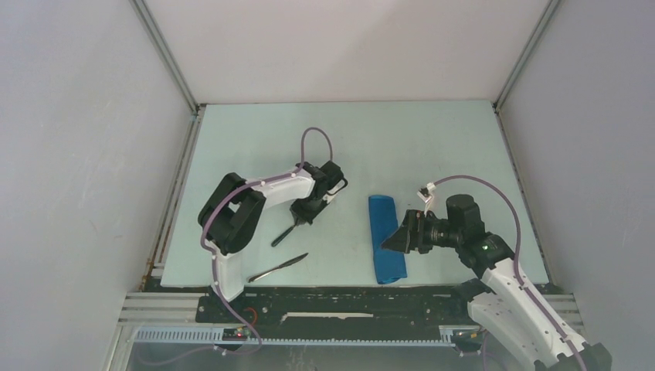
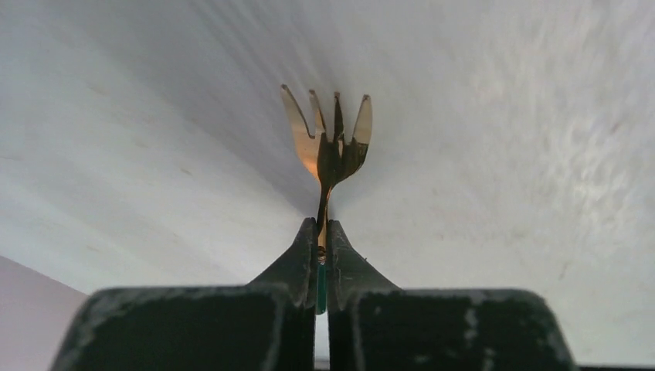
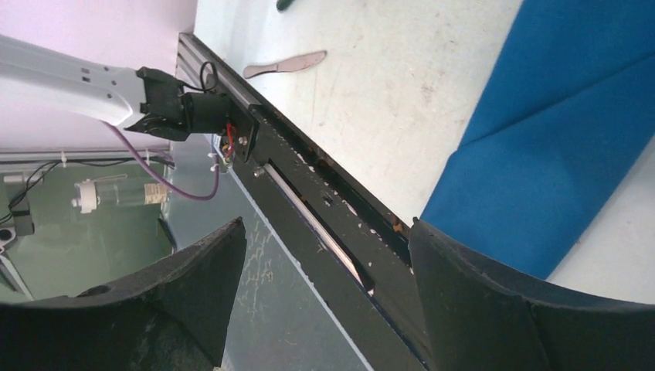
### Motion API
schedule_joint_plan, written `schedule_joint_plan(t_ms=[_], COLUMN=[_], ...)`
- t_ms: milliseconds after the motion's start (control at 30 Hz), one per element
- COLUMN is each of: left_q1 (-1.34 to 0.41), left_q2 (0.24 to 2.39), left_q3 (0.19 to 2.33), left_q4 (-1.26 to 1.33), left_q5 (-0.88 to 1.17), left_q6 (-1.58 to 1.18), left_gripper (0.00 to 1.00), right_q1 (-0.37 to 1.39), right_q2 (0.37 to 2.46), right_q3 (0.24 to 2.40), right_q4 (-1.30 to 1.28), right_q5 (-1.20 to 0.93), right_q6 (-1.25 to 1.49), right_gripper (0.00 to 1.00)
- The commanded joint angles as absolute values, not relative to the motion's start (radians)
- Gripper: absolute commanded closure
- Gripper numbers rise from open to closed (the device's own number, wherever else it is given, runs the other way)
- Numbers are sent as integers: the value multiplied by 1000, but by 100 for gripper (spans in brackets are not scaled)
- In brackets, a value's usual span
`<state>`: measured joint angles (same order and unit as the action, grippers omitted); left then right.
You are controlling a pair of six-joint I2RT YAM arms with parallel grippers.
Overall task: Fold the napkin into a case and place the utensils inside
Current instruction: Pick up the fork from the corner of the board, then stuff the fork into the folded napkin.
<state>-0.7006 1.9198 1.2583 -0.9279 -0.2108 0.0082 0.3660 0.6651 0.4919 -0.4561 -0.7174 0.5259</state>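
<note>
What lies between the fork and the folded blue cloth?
Nothing: the top view shows only bare table between the fork, pinched in the left gripper, and the cloth. The knife lies nearer the front edge.

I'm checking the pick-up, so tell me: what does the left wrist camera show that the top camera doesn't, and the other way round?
Only the left wrist view: the fork's four gold-toned tines close up, and the left gripper shut on its thin neck.

Only the top view: the folded blue case, the knife lying near the table's near edge, and the right gripper open at the case's right side.

Both: the left gripper holding the fork, and the pale table.
</note>
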Motion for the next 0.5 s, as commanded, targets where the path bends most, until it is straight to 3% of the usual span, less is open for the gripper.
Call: schedule_joint_plan(t_ms=[0,267,467], left_q1=[-690,-713,-743], left_q2=[1894,1779,1733], left_q3=[1361,1556,1557], left_q4=[-772,-850,-813], left_q5=[-361,-261,-139], left_q6=[-15,-335,-797], left_gripper=[100,100,100], right_q1=[367,435,441], right_q2=[683,740,745], right_q3=[508,490,393], right_q4=[-482,-529,-383], right_q5=[-666,-384,-495], right_q6=[507,633,690], right_gripper=[15,21,31])
